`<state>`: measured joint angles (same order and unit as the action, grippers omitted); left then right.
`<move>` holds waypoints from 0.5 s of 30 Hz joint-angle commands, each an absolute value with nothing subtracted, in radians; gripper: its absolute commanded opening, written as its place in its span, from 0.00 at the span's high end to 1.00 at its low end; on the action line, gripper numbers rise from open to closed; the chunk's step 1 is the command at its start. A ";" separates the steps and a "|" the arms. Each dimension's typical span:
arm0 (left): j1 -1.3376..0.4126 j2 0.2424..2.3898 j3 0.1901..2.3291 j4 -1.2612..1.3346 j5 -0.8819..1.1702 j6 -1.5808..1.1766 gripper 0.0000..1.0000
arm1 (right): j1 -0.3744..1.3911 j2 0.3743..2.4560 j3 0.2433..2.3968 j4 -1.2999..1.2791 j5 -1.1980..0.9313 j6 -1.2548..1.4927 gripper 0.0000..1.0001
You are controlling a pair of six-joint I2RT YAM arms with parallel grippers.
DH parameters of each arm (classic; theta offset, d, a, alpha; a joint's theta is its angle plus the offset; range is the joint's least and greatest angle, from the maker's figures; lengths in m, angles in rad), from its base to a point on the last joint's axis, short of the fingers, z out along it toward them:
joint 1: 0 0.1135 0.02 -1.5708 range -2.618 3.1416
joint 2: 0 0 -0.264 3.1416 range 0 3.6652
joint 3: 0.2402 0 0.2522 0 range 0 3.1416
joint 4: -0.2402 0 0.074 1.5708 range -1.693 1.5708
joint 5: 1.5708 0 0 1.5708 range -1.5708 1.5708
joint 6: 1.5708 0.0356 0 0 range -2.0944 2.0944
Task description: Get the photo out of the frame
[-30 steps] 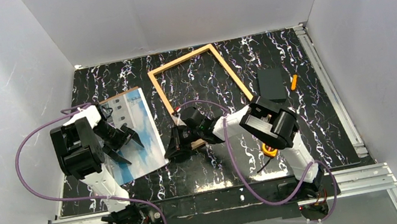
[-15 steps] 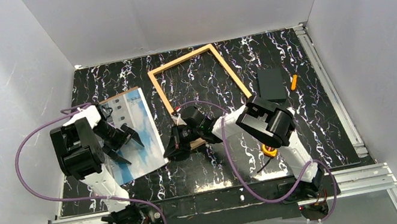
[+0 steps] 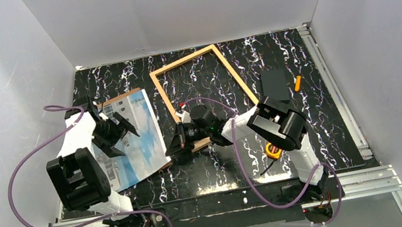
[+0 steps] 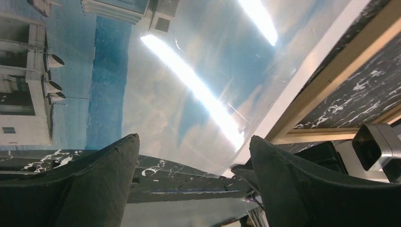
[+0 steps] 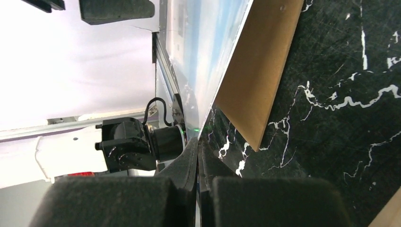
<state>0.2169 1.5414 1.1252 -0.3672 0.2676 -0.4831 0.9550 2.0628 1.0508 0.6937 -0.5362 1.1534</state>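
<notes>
Photo (image 3: 143, 149) lies on the table's (image 3: 311, 126) left side, outside the frame (image 3: 183, 59). It's glossy: blue sky, white clouds, pale building, brown backing showing at the edges. Left gripper (image 3: 121, 129) is over it, fingers wide, empty. Right gripper (image 3: 177, 153) is pressed closed at the photo's right edge; can't tell if it grips.

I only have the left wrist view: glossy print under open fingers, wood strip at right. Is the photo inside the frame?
Observer: No. From above, the photo lies left of the frame, which is just an empty outline.
Operator: Where is the other arm?
Observer: The right gripper is low at the frame's near left corner, beside the photo's right edge.
Operator: Open or shut?
Observer: Shut. Its wrist view shows the fingers pressed together.
</notes>
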 commanded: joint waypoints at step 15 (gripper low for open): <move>0.230 1.700 1.137 -0.510 0.248 -0.483 0.14 | 0.960 1.925 0.960 0.621 -0.479 1.050 0.99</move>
